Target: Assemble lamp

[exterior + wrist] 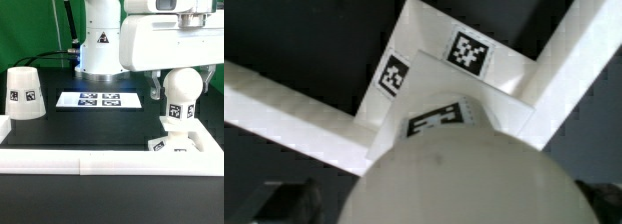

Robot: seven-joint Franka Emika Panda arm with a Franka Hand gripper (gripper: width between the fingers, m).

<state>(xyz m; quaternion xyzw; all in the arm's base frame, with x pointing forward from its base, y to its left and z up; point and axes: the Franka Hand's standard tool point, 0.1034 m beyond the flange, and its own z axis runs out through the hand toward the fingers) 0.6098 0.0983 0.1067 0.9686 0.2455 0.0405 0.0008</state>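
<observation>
- Ext. view: we note the bulb (180,97) at approx. 3 o'clock, upright, round end up, tag facing cam.
- Base block (172,146) at 4 o'clock, directly under the bulb, just behind the white rail (90,160). Contact btwn the two: we cannot tell.
- Gripper (180,78) sits over the bulb top; it does not grasp, fingers open.
- Shade (21,93) at 9 o'clock, standing alone, well apart.
- Marker board (98,100) flat nr centre.
- Wrist view: bulb (455,170) fills the lower middle of the frame.

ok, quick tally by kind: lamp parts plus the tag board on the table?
shade: 1
bulb: 1
base block: 1
marker board: 1
Total: 4
</observation>
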